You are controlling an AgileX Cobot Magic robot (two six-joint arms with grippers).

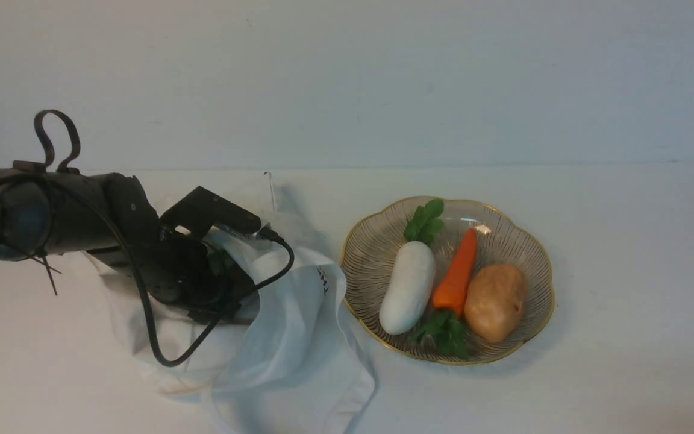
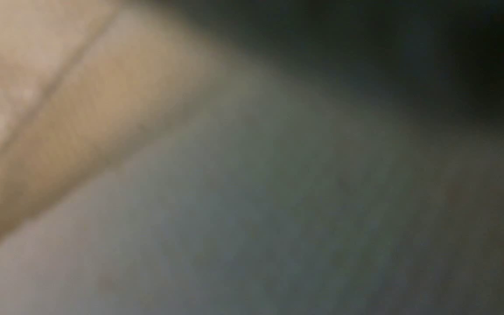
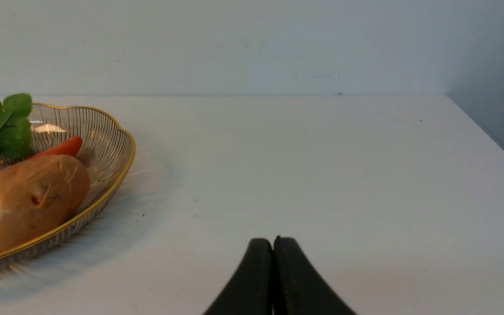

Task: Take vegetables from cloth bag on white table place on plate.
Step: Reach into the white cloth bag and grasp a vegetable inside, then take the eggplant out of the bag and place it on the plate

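Left jaws (image 1: 226, 301) in the bag (image 1: 287, 337), grip unclear; right jaws (image 3: 274, 275) clenched, empty, beyond the bag. Bag cloth probably limp; pinch vegetables mid-body.

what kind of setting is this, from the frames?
Probably a robot test bench, not a working kitchen: a cabled robot arm, a plain white table against a bare wall, and a glass dish of what look like toy vegetables.

A robot arm (image 1: 82, 211) is working at a plain white tabletop (image 1: 642, 271) against a bare wall (image 1: 347, 78), suggesting a lab.
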